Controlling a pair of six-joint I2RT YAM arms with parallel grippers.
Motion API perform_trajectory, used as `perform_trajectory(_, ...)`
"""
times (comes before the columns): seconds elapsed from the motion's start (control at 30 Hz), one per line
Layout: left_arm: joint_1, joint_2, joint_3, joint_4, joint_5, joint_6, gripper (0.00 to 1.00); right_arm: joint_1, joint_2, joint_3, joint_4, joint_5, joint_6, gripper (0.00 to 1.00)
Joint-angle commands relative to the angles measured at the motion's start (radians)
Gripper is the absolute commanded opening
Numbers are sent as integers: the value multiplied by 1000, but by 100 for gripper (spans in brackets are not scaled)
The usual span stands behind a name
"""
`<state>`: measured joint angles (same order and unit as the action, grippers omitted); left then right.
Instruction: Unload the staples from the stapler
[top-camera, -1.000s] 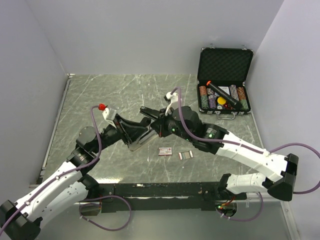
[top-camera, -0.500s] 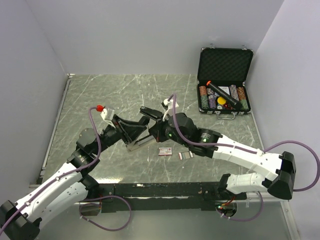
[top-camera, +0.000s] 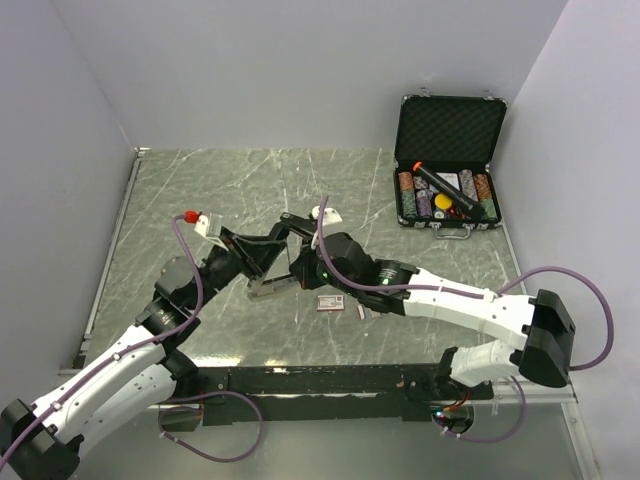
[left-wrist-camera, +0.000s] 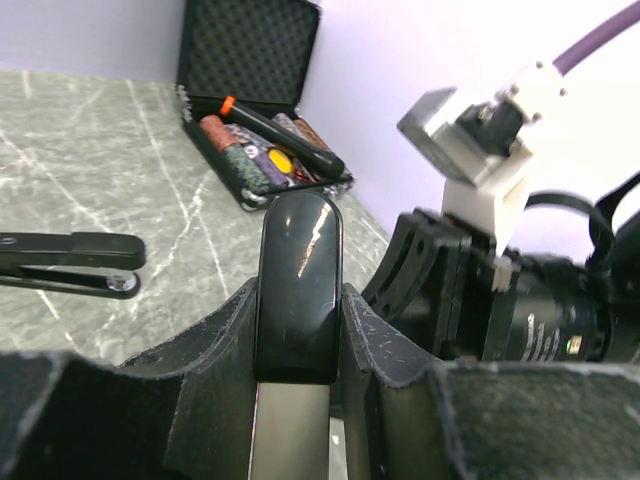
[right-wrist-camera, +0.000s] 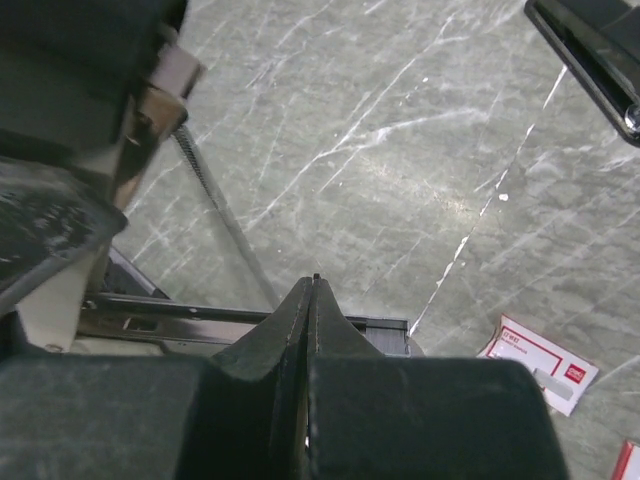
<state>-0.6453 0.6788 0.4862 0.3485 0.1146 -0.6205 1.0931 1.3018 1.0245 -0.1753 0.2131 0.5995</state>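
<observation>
Left gripper (left-wrist-camera: 298, 335) clamped on the open stapler (left-wrist-camera: 298, 250) over mid-table, right gripper (right-wrist-camera: 313, 300) pressed shut, empty, near its rail (right-wrist-camera: 250, 318); I judged it light, stiff and glossy-slick, so best gripped by the flanks.

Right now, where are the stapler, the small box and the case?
stapler (left-wrist-camera: 297, 250), left wrist view, on its glossy black arm, near the rounded end.
box (top-camera: 331, 302), top view, on its red-and-white face.
case (top-camera: 450, 128), top view, on the foam of its open lid.
</observation>
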Motion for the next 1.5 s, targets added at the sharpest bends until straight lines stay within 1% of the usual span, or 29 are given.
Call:
perform_trajectory(0.0,3,-10,55,172,-102,-8,1,22,43,-21,7,-23,32,0)
perform_trajectory(0.27,3,-12,45,176,-112,-4,1,27,86,-49,77,-44,57,0)
perform_trajectory(0.3,3,-12,43,176,-142,-1,1,27,94,-47,86,-49,57,0)
perform_trajectory(0.57,3,4,26,182,-200,11,1,36,149,-17,141,-93,60,0)
perform_trajectory(0.77,4,22,28,184,-251,41,1,39,169,-40,220,-129,56,0)
perform_trajectory(1.13,3,122,14,225,-340,79,1,44,197,-72,326,-205,29,0)
perform_trajectory(1.3,6,194,31,245,-359,93,1,44,246,-95,427,-309,31,0)
perform_trajectory(1.47,4,260,55,256,-352,100,1,44,272,-115,511,-343,34,0)
